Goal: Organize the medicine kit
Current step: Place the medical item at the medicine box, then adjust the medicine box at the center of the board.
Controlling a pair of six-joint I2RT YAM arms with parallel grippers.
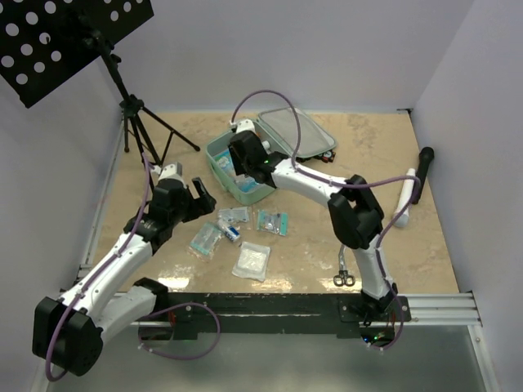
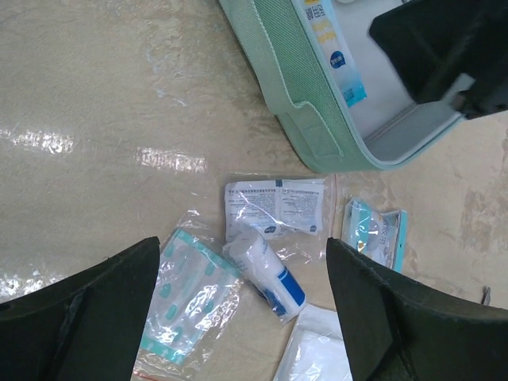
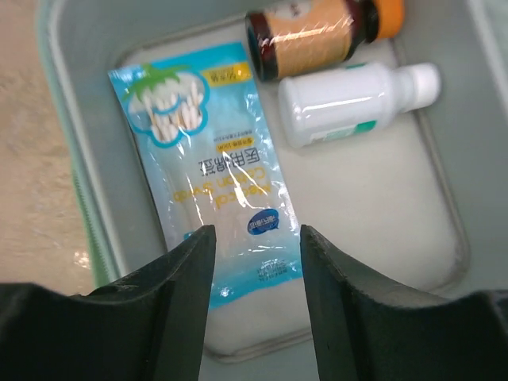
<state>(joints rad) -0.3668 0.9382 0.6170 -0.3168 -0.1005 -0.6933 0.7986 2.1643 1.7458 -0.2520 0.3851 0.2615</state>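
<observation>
The mint-green medicine kit (image 1: 214,155) lies open at mid-table, its lid (image 1: 294,131) flat behind it. My right gripper (image 1: 246,162) hangs over the kit's tray, jaws open (image 3: 255,238), holding nothing. Below it in the grey lining (image 3: 87,48) lie a blue cotton-swab packet (image 3: 214,182), a brown bottle (image 3: 309,36) and a white bottle (image 3: 349,99). My left gripper (image 1: 204,196) stands wide open (image 2: 242,254) above loose packets in front of the kit (image 2: 302,87). Among these are a bandage roll (image 2: 266,270), a plaster packet (image 2: 190,298) and a clear packet (image 2: 276,206).
More packets lie near the front: a white gauze packet (image 1: 252,260) and a teal-edged one (image 1: 272,221). Scissors (image 1: 344,273) lie by the right arm's base. A black tripod (image 1: 139,122) stands at the back left. A white tube and a black microphone rest at the right.
</observation>
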